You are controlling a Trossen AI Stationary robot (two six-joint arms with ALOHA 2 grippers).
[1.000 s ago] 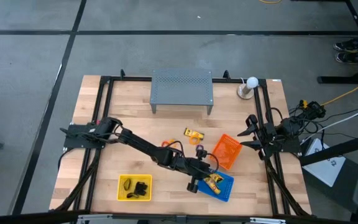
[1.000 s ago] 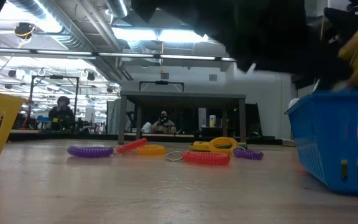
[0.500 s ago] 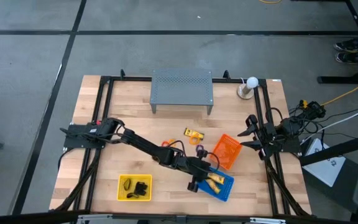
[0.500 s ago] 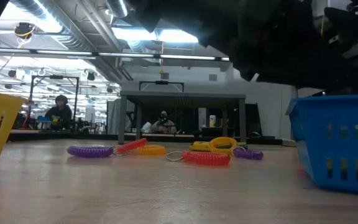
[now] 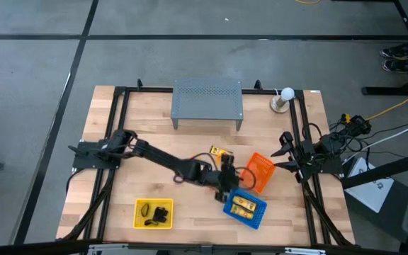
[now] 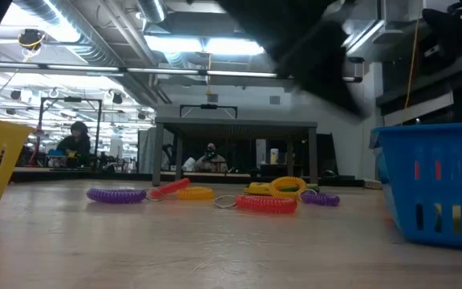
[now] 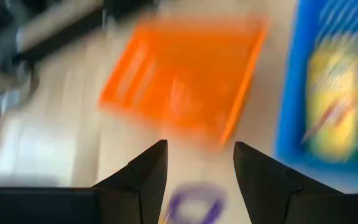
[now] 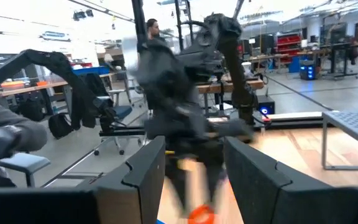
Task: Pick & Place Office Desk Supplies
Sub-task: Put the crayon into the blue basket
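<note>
My left end effector [image 5: 227,180] hangs near the centre of the high view, just above the blue basket [image 5: 246,207], its fingers apart and holding nothing. Yellow packets [image 5: 243,205] lie inside that basket. My right end effector [image 5: 286,152] waits at the right edge of the surface [image 5: 119,127], fingers apart.

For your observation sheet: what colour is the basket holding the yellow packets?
Blue basket; clearest in the high view.
</note>
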